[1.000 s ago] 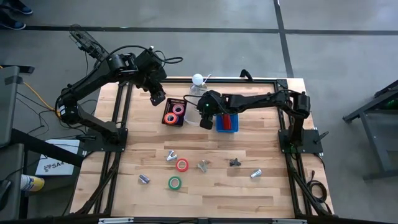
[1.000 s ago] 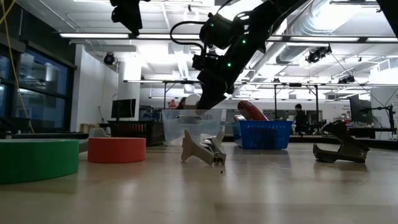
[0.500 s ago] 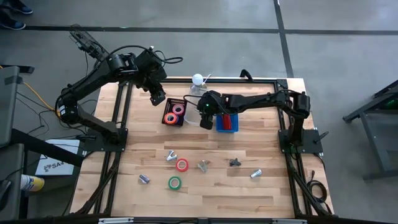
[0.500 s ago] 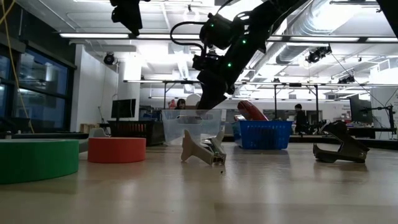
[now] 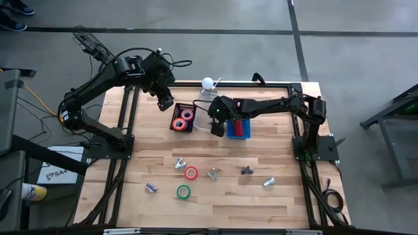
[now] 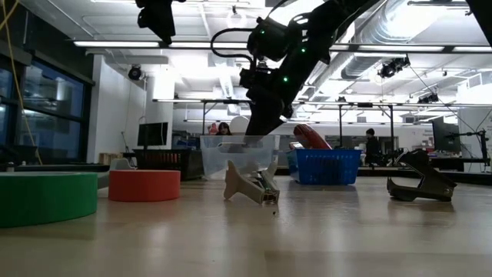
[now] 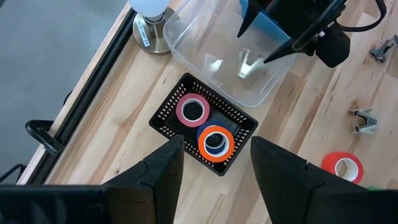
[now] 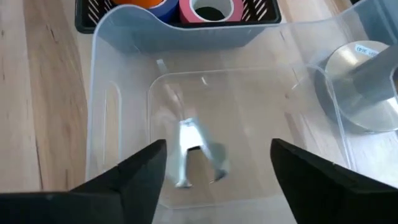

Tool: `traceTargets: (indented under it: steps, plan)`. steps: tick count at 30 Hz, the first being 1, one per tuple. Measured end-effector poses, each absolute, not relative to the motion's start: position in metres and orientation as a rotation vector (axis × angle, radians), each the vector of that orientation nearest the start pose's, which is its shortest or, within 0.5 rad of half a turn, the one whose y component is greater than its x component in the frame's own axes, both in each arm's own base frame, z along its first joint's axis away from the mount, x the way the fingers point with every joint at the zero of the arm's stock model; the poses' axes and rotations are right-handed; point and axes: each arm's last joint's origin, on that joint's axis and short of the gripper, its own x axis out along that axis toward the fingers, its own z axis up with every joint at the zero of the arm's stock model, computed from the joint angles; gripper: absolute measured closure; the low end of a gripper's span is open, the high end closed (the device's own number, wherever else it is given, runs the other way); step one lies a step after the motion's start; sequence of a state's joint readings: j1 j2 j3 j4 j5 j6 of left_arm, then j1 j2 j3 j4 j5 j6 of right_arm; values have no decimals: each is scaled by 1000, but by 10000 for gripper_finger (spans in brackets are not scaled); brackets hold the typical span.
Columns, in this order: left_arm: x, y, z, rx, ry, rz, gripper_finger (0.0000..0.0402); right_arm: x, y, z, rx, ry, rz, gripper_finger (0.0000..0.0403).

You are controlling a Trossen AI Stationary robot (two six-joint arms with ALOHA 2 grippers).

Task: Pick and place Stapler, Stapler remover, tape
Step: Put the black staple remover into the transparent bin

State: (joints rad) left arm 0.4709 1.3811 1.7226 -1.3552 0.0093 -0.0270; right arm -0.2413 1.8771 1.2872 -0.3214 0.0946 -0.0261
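Faintly, white label (image 8: 367, 48) on lamp base (image 8: 364, 87), writing unreadable

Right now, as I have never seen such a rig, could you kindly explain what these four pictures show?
It is a robot with two dark arms at a wooden table. One picture looks straight down, one looks level across the tabletop, and two come from cameras on the wrists. The left gripper hangs open and empty above a black basket that holds a pink roll and an orange roll of tape. The right gripper is open over a clear bin, with a silvery remover inside it. A blue basket beside the bin holds the red stapler. Loose on the table are a red roll, a green roll and more removers, one of them a black remover.
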Motion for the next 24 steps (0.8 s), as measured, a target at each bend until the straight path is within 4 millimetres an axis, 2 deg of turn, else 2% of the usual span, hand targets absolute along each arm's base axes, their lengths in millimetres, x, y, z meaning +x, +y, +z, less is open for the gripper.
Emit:
traceTargets:
  steps: [6, 17, 24]
  plan:
    - [207, 105, 419, -265, 989, 432, 221, 387, -98, 214, 49, 962, -300, 112]
    - [207, 105, 419, -265, 989, 433, 221, 385, -92, 277, 140, 1076, -343, 112]
    - [207, 105, 419, -263, 988, 433, 221, 370, -82, 292, 274, 1232, -373, 112]
